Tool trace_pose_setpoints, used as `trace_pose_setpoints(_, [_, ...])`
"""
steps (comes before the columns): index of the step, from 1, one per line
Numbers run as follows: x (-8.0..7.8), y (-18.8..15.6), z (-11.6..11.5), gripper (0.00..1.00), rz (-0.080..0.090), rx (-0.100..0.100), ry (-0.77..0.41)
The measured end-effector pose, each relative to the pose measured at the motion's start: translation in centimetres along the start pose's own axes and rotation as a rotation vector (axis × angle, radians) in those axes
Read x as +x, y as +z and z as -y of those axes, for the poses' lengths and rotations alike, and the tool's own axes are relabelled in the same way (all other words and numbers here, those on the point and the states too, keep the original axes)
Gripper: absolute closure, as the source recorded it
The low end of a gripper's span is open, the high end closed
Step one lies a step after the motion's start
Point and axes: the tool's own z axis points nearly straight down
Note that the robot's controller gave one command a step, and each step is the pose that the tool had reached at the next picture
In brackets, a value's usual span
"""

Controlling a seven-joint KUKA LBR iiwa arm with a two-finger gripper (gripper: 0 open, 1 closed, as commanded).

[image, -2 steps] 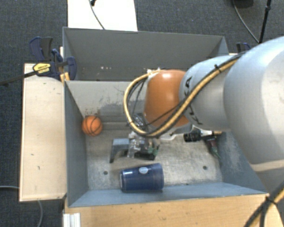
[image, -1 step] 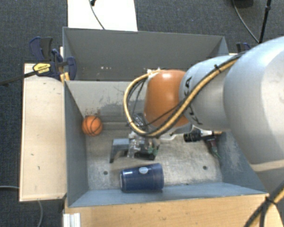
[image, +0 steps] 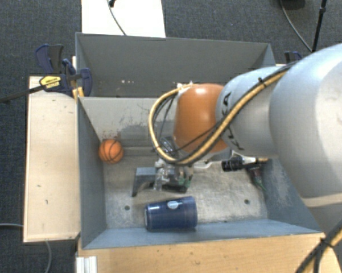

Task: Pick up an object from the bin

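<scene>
Blue can (image: 171, 215) lies on its side at bin (image: 91, 169) front, its white mark unreadable. Pincer (image: 172, 178) sits low just behind it; its opening cannot be told.

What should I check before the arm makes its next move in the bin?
1. Gripper position: the gripper is low over the middle of the floor. ok.
2. Nearest thing: the blue cylinder lies just below the gripper in the view. not ok.
3. Contact with that cylinder: cannot tell.
4. Anything held: cannot tell.
5. Blue cylinder: on its side by the near wall, just below the gripper in the view, so it could be bumped. not ok.
6. Orange ball: at the bin's left wall, well away from the gripper. ok.
</scene>
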Motion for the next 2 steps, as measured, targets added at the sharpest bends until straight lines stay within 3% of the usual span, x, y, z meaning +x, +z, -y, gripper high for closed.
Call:
trace_pose_setpoints(1, [-0.5,-2.5,-0.2,1.00,-0.044,0.023,0.001])
trace_pose_setpoints(2, [-0.9,-3.6,-0.4,1.00,-0.044,0.022,0.004])
